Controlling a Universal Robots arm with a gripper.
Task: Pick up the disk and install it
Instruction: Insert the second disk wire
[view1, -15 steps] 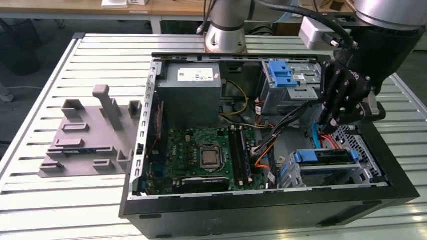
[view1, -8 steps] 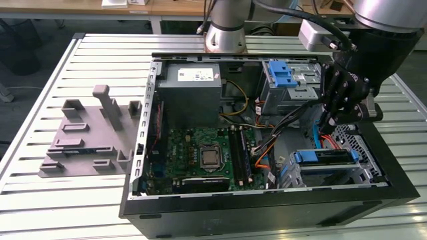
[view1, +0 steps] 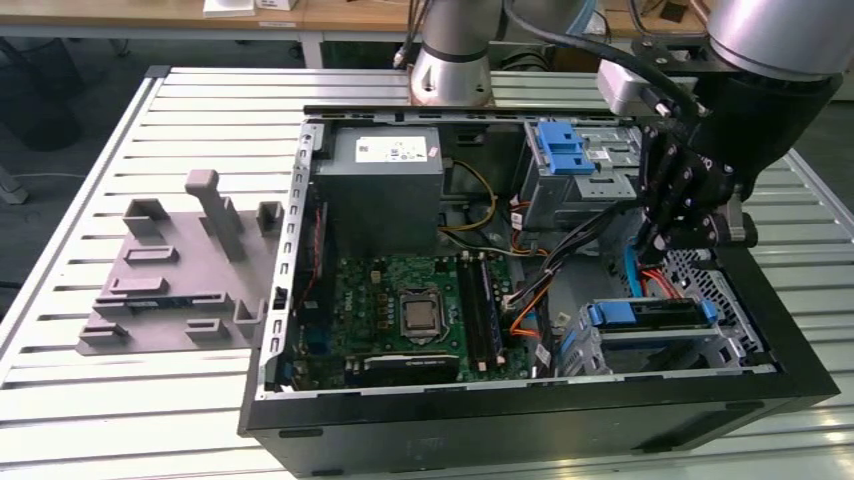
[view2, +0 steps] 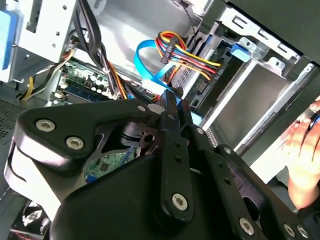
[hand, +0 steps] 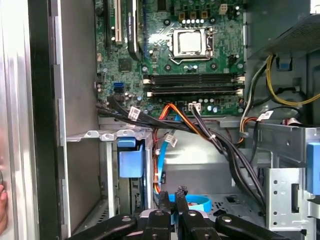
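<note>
The disk (view1: 650, 314), with its blue rail end facing out, sits in the lower drive cage at the exterior view's right of the open computer case (view1: 287, 300). In the first wrist view its blue rail (hand: 131, 159) shows inside the cage slot. My gripper (view1: 657, 248) reaches down into the case just above and behind the disk, apart from it. The fingers stand together in both wrist views, gripper (hand: 172, 194) and gripper (view2: 172, 97), with a blue flat cable (hand: 197, 202) lying right behind the tips. I cannot tell whether they touch that cable.
The motherboard (view1: 414, 310) fills the case floor, with the grey power-supply box (view1: 387, 190) behind it. A bundle of black and coloured cables (view2: 190, 55) hangs beside the gripper. An upper bay with a blue latch (view1: 567, 150) stands behind. A person's hand (view2: 305, 155) rests at the case edge. A grey fixture (view1: 174, 280) lies on the table.
</note>
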